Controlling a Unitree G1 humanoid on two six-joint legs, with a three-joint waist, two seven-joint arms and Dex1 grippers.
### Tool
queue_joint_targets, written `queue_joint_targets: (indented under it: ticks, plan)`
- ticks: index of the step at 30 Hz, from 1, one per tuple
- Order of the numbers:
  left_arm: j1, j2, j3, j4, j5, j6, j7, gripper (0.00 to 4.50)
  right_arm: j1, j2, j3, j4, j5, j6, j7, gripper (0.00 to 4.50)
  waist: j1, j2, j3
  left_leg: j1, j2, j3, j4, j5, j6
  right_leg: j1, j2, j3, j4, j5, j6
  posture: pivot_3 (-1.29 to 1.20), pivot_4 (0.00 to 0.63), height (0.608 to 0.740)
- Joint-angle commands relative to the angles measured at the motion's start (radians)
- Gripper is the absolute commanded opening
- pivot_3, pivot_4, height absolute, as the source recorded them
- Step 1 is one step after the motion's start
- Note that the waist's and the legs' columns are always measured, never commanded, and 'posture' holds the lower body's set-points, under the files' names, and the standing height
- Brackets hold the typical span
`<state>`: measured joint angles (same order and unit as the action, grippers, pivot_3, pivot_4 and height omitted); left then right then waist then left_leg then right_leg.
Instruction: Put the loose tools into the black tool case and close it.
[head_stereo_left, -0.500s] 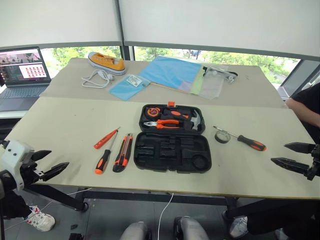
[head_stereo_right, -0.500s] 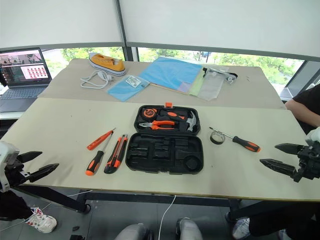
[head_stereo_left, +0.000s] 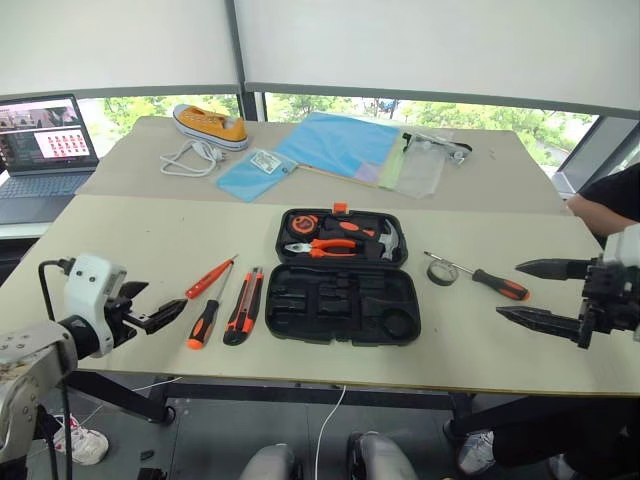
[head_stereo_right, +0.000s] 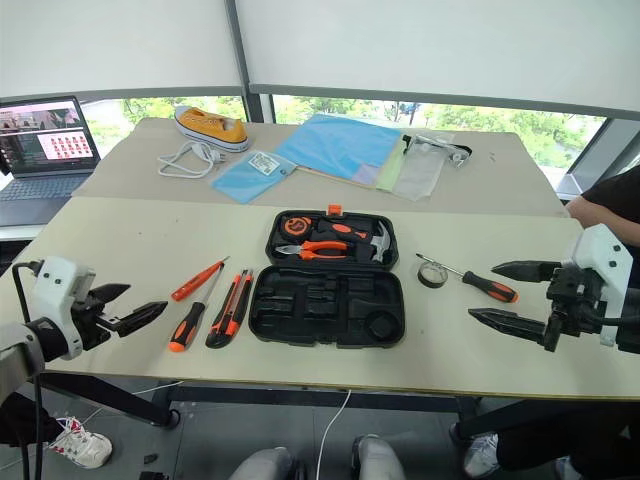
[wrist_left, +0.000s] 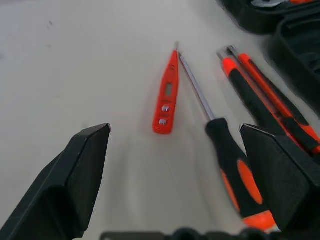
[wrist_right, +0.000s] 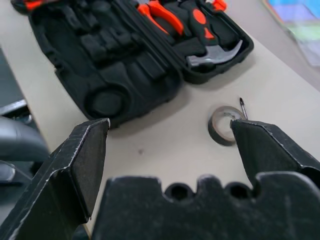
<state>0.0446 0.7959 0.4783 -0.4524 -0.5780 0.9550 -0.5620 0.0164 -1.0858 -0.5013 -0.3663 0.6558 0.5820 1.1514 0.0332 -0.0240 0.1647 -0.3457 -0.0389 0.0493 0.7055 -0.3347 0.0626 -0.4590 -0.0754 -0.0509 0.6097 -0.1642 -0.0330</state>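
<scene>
Listing, robot's left to right:
Left tool (head_stereo_left: 160, 317): fingers spread wide, nothing between them, low over the tabletop (head_stereo_left: 110, 250) near its front edge, aimed at the group of three tools.
Red screwdriver (head_stereo_left: 212, 277): slim, lying on the tabletop left of the case, tip toward the far side.
Screwdriver one (head_stereo_left: 207, 318): black-and-orange handle, just beside the red one, shaft crossing close to its tip.
Knife (head_stereo_left: 245, 305): black and orange, just beside that screwdriver, close to the case's left edge.
Case (head_stereo_left: 344, 303): open flat at the middle of the tabletop; near half shows bare recesses; far half holds pliers (head_stereo_left: 325, 247) and hammer (head_stereo_left: 390, 240).
Tape (head_stereo_left: 445, 272): small black roll, right of the case, lying flat.
Screwdriver two (head_stereo_left: 490, 281): right of the case, shaft tip at the tape.
Right tool (head_stereo_left: 535, 293): fingers wide apart, empty, hovering just right of screwdriver two.
Progress: nothing stowed yet, by the look of it; all five loose tools lie outside.
Remaining: each tool into a recess, then the lid folded over and the orange latch (head_stereo_left: 342, 208) shut.
</scene>
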Motion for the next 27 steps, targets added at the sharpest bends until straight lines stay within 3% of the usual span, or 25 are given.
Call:
queue_joint_targets:
  ticks: [1, 11, 14, 20, 22, 27]
  plan:
    - [-0.063, -0.026, -0.059, -0.083, -0.039, 0.175, 0.104, 4.47, -0.055, 0.01, 0.064, -0.216, 0.122, 0.059, -0.05, 4.5, 0.003, -0.001, 0.0, 0.0, 0.0, 0.0, 0.0, 0.0, 0.0, 0.0, 0.0, 0.0, 0.0, 0.0, 0.0, 0.0, 0.15, 0.718]
    - [-0.12, -0.065, -0.175, -0.089, -0.027, 0.306, 0.189, 4.47, -0.203, 0.038, 0.223, -0.322, 0.209, 0.081, -0.102, 4.5, 0.005, -0.003, 0.001, -0.001, -0.001, -0.001, 0.003, 0.001, -0.002, 0.001, 0.0, 0.0, 0.0, 0.0, 0.0, 0.0, 0.15, 0.718]
    - [-0.112, -0.061, -0.223, -0.076, -0.011, 0.303, 0.192, 3.68, -0.23, 0.049, 0.265, -0.308, 0.183, 0.063, -0.096, 4.5, 0.005, -0.003, 0.001, -0.001, -0.001, -0.001, 0.003, 0.001, -0.001, 0.001, 0.0, 0.0, 0.0, 0.0, 0.0, 0.0, 0.15, 0.718]
    - [-0.134, -0.085, -0.21, -0.071, -0.038, 0.306, 0.164, 1.39, -0.275, 0.072, 0.308, -0.283, 0.152, 0.049, -0.105, 4.5, 0.007, -0.003, 0.001, 0.0, -0.001, -0.001, 0.005, 0.001, -0.001, 0.001, 0.0, 0.0, 0.001, 0.0, 0.0, 0.0, 0.15, 0.718]
    - [-0.144, -0.084, -0.196, -0.072, -0.047, 0.312, 0.156, 0.87, -0.273, 0.077, 0.312, -0.285, 0.143, 0.045, -0.104, 4.5, 0.007, -0.003, 0.001, -0.001, -0.001, -0.001, 0.006, 0.001, -0.001, 0.001, 0.0, 0.0, 0.001, 0.0, 0.0, 0.0, 0.15, 0.718]
    - [-0.193, -0.045, -0.155, -0.023, -0.043, 0.289, 0.128, 0.88, -0.253, 0.078, 0.305, -0.285, 0.135, 0.049, -0.106, 4.5, 0.006, -0.004, 0.001, -0.001, -0.001, -0.001, 0.006, 0.001, -0.001, 0.001, 0.0, -0.001, 0.001, 0.0, 0.0, 0.0, 0.15, 0.718]
